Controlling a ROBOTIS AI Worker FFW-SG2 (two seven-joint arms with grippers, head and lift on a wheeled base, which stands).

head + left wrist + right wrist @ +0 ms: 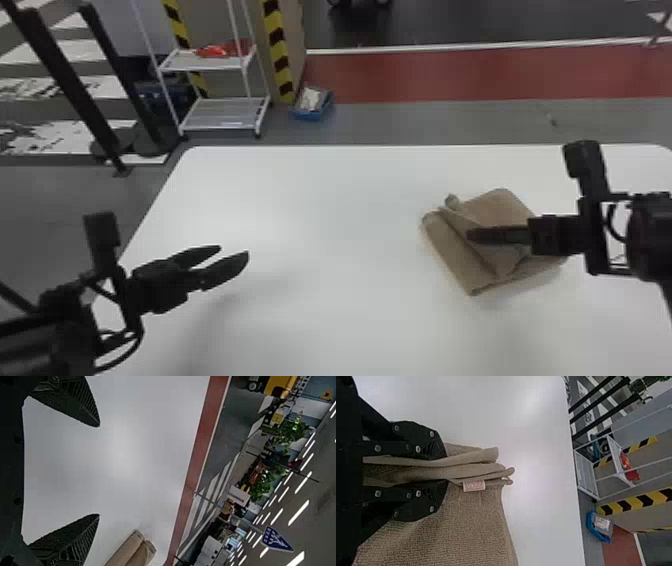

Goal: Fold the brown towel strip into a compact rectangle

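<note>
The brown towel (445, 245) lies bunched in uneven folds on the right part of the white table. Over its middle is my right gripper (472, 236), coming in from the right. The right wrist view has the right gripper (441, 469) shut on several gathered layers of the towel (462, 522), beside a small white label. My left gripper (234, 252) stands open above the table's left part, well away from the towel. In the left wrist view, the left gripper (99, 471) has its fingers wide apart, with a rolled end of the towel (128, 548) farther off.
The white table (320, 200) reaches under both arms. Beyond its far left edge stand a white shelf rack (225, 114) with a red item on it, a blue bin (312, 105) on the floor, and dark posts (65, 80).
</note>
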